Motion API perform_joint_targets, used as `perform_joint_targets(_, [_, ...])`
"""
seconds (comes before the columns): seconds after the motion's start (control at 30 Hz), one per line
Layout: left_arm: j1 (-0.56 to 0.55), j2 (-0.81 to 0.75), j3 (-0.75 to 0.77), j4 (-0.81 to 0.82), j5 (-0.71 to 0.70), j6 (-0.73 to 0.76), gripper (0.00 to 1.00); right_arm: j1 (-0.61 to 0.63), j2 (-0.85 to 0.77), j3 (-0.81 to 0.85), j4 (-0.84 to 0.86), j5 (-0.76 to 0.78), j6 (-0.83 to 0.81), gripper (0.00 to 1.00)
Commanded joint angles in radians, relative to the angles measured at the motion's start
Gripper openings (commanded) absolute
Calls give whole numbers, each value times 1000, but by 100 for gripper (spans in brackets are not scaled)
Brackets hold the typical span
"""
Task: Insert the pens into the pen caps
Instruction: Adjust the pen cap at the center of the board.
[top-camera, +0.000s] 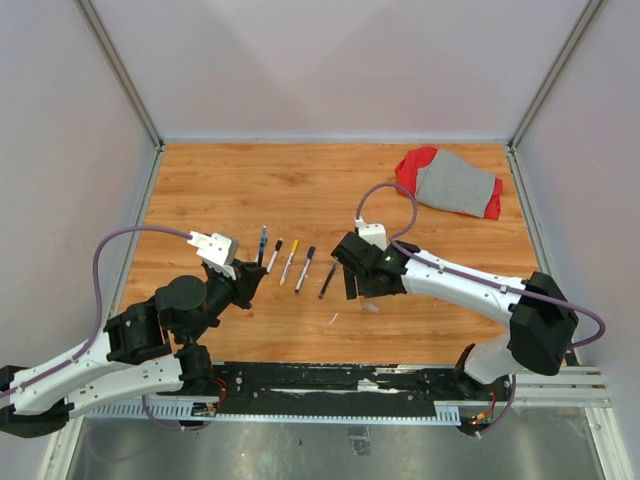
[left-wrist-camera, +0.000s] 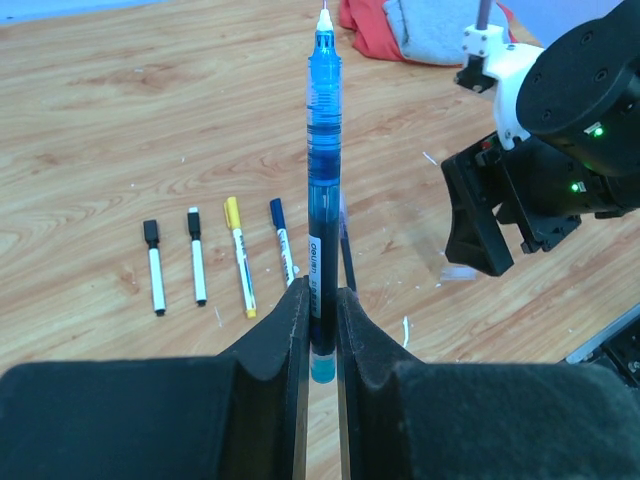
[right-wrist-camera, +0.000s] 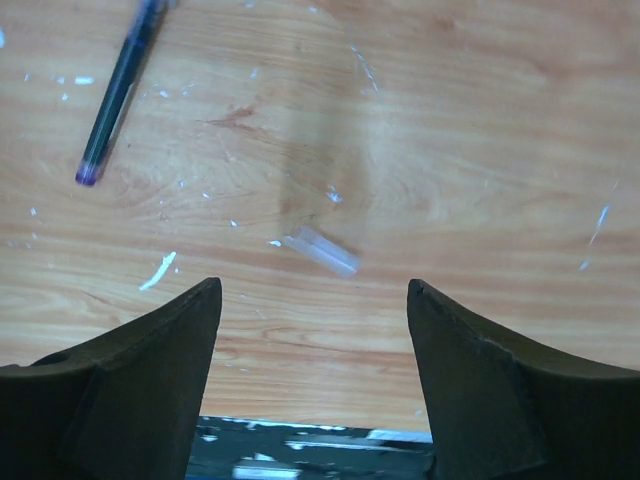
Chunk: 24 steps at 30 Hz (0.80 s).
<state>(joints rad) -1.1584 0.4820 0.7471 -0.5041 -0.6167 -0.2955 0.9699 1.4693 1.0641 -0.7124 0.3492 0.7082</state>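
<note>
Over the left half of the table (top-camera: 220, 180): left gripper (left-wrist-camera: 320, 335), clamped tight on a blue pen (left-wrist-camera: 322, 170) by its lower barrel. Held in line with the fingers (left-wrist-camera: 285, 345), bare pale tip pointing off toward the far edge, butt end showing in the slot between them. Lifted clear of the wood.

Next along, a little left of the table's middle: a row of short loose pens (left-wrist-camera: 240, 270), flat on the wood, side by side and apart from one another. Two white and black-capped, then one yellow-capped, then one blue-capped. Past those, a dark pen (right-wrist-camera: 118, 90) with a purple end, slanted, alone.

Right of the row, about the table's middle: right gripper (right-wrist-camera: 312, 290), jaws spread wide, gripping nothing, touching nothing. On the wood below, between the two fingers (right-wrist-camera: 150, 380) and apart from both, a short clear cap-like tube (right-wrist-camera: 322, 250), lying on its side, toward the near edge. To its left, a small white scrap (right-wrist-camera: 158, 270).

In the far right corner: a red and grey cloth (top-camera: 452, 183), crumpled.
</note>
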Motion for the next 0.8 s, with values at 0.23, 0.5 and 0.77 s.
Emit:
perform_joint_targets(0.23, [-6,-20,6,15,-16,7,0,-51,-30,-81,-104,-6,621,75])
perform_joint_targets(0.5, [-7,-16,5,19,-15,9,1,-110,65,-82,-67,-81,592,72])
perform_joint_targets(0.77, [-6,-16,5,16,-15,5,1,-146,151,-72,-24,-139,553,70])
